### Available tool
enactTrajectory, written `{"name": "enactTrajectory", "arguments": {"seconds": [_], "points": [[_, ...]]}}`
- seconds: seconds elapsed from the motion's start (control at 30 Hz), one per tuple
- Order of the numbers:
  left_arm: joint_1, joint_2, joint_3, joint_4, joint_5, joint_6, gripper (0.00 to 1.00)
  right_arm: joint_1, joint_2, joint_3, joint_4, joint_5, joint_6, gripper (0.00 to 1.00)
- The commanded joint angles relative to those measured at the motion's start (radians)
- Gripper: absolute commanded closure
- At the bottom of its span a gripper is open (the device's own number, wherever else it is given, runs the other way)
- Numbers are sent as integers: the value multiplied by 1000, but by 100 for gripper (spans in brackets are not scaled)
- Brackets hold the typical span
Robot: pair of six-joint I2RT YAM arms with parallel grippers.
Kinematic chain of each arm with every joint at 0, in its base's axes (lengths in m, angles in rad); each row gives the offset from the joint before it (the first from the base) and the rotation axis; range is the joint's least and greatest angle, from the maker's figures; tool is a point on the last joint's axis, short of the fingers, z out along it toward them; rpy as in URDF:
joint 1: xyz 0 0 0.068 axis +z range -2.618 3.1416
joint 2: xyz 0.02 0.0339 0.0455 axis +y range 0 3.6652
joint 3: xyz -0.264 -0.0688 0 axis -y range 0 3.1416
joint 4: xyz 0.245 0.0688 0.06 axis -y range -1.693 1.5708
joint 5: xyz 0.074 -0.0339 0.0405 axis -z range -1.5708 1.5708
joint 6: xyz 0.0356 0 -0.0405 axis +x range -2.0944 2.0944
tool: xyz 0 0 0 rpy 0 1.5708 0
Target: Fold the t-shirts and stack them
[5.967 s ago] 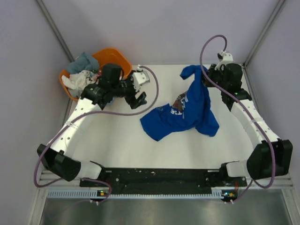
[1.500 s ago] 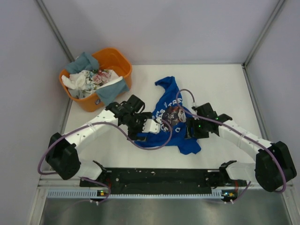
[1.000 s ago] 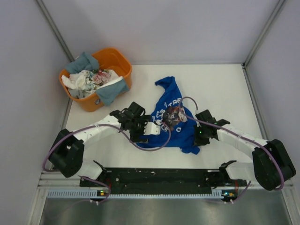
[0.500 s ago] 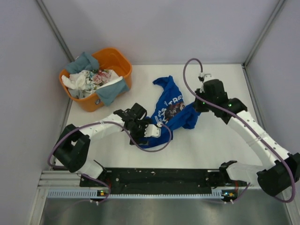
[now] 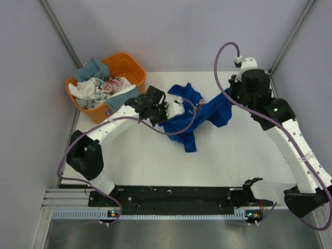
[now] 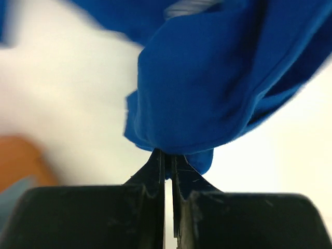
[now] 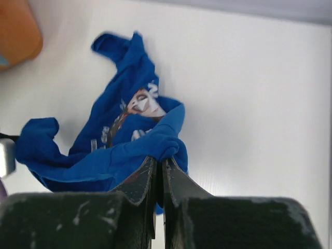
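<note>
Simply — white table (image 5: 238, 155), greyish walls (image 5: 171, 31)

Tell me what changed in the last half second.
The left tool closed on the blue t-shirt and carried its edge away from the near side, toward the orange tub. The right tool, already shut on the shirt, pulled farther back and right, so the cloth now stretches between them. The tub and its clothes stayed put.
</note>
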Motion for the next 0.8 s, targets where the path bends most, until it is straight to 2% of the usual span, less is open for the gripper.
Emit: {"name": "enactTrajectory", "arguments": {"seconds": [0.0,0.1,0.17,0.3,0.4,0.57,0.77], "points": [[116,-33,282,72,-211,-98,100,-109,33,214,43,62,-84,100],[132,-83,393,76,-239,-32,100,-209,81,363,40,31,-92,100],[129,-113,468,51,-243,-6,100,-219,95,450,38,44,-126,100],[129,-134,626,-51,-288,32,100,-219,92,602,36,-28,-192,100],[130,-166,704,-130,-294,49,100,-217,53,653,33,-30,-230,100],[129,-219,806,-291,-143,34,100,-219,-46,665,35,-74,-272,100],[126,-280,932,-443,52,-18,100,-217,-157,685,33,-221,-267,100]]}}
